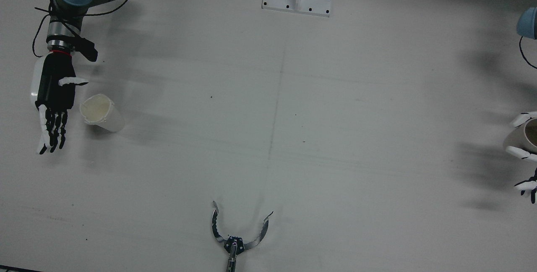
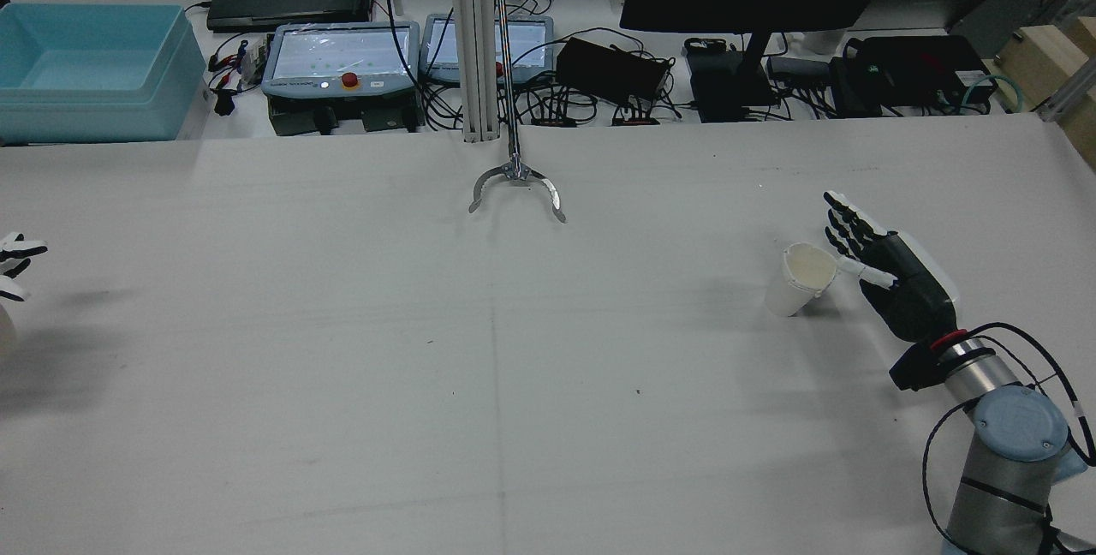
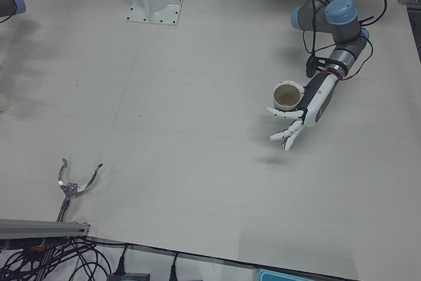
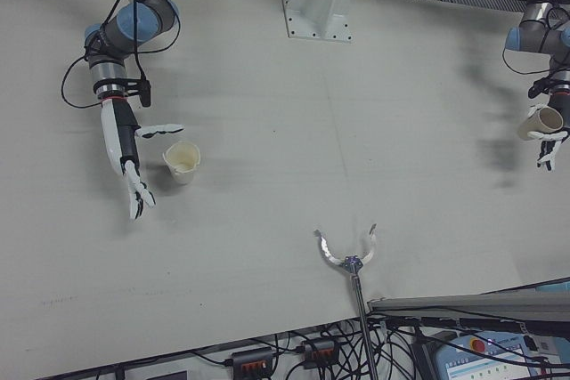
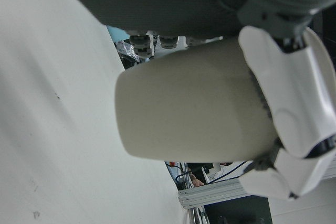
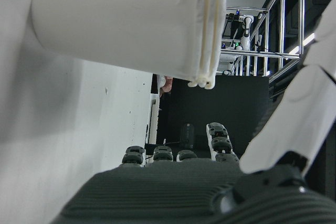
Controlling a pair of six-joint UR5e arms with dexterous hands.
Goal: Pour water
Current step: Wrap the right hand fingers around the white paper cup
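While the left hand grips a beige cup lifted clear of the table, apparently ready to pour, the right hand waits with fingers spread beside a white cup standing upright, seemingly to steady the receiving vessel.

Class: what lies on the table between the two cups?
Between the white cup and the held cup, only bare table shows in the front view.
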